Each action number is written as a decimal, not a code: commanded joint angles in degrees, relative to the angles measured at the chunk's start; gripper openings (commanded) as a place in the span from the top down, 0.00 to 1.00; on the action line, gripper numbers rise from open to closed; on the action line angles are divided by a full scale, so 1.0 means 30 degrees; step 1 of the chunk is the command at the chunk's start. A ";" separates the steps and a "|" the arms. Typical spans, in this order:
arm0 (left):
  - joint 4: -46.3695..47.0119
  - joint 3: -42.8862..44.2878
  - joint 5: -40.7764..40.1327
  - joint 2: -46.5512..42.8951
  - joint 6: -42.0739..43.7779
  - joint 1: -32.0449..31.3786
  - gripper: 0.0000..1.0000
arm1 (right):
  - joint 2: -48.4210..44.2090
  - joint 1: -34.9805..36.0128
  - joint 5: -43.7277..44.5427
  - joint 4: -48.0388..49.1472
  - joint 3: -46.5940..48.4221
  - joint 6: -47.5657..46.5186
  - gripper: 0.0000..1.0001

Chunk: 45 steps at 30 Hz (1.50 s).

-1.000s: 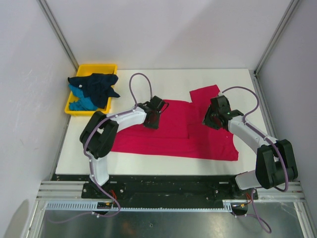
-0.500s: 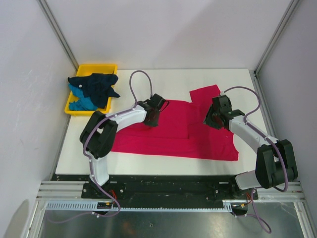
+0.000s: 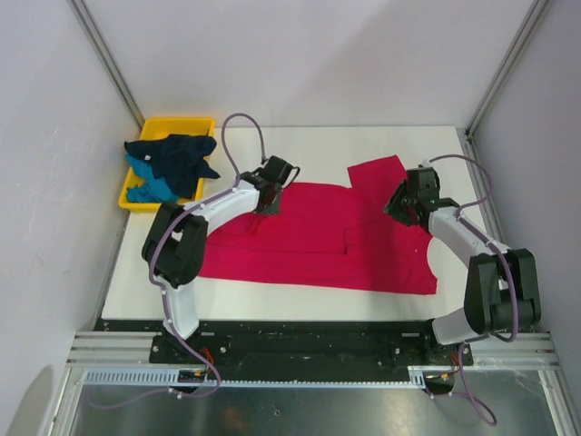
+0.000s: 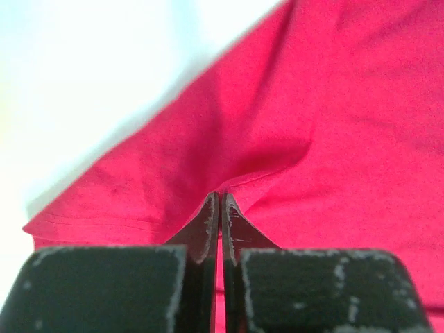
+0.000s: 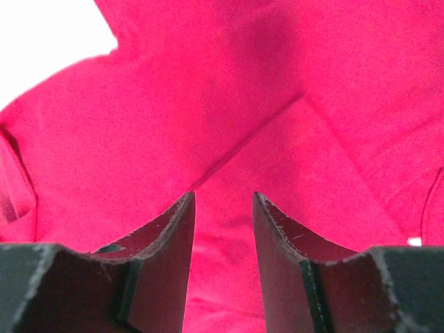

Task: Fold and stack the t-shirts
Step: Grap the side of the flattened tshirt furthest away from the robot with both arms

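The crimson-pink t-shirt (image 3: 318,241) lies spread flat on the white table, one sleeve sticking out at the back right. My left gripper (image 3: 269,202) is at the shirt's back left edge. In the left wrist view it (image 4: 220,197) is shut on a puckered ridge of the crimson cloth (image 4: 333,104). My right gripper (image 3: 397,207) is over the shirt near the right sleeve. In the right wrist view it (image 5: 222,198) is open, with crimson cloth (image 5: 208,104) under and between the fingers. The dark navy t-shirt (image 3: 172,154) and the teal-blue t-shirt (image 3: 150,190) lie crumpled in the tray.
The yellow plastic tray (image 3: 182,122) sits at the table's back left corner. Bare white table (image 3: 309,150) shows behind the shirt and along the front edge. Grey walls and metal frame posts enclose the table on three sides.
My left gripper has moved back and left, and has shut on the shirt's cloth. My right gripper has moved right and back toward the sleeve.
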 commanded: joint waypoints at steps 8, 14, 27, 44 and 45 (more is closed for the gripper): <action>0.0207 0.3014 -0.2085 -0.0379 -0.0211 0.1616 1.00 | 0.4540 -0.2562 0.1050 0.6717 0.3625 0.0157 0.57; 0.0224 0.4295 -0.1063 0.0291 -0.0097 0.2678 1.00 | 0.7571 -0.3079 0.1428 0.9250 0.5949 -0.0016 0.57; 0.0504 0.5354 0.0382 0.1007 -0.0253 0.4504 1.00 | 1.5148 -0.3580 0.2263 0.5076 1.5473 -0.0906 0.61; 0.1088 0.5066 0.1268 0.1312 -0.0545 0.4987 1.00 | 2.1071 -0.2577 0.4723 -0.4259 2.5068 -0.2394 0.60; 0.1081 0.5048 0.1285 0.1281 -0.0556 0.5008 1.00 | 2.1190 -0.2600 0.4705 -0.4418 2.5257 -0.2347 0.60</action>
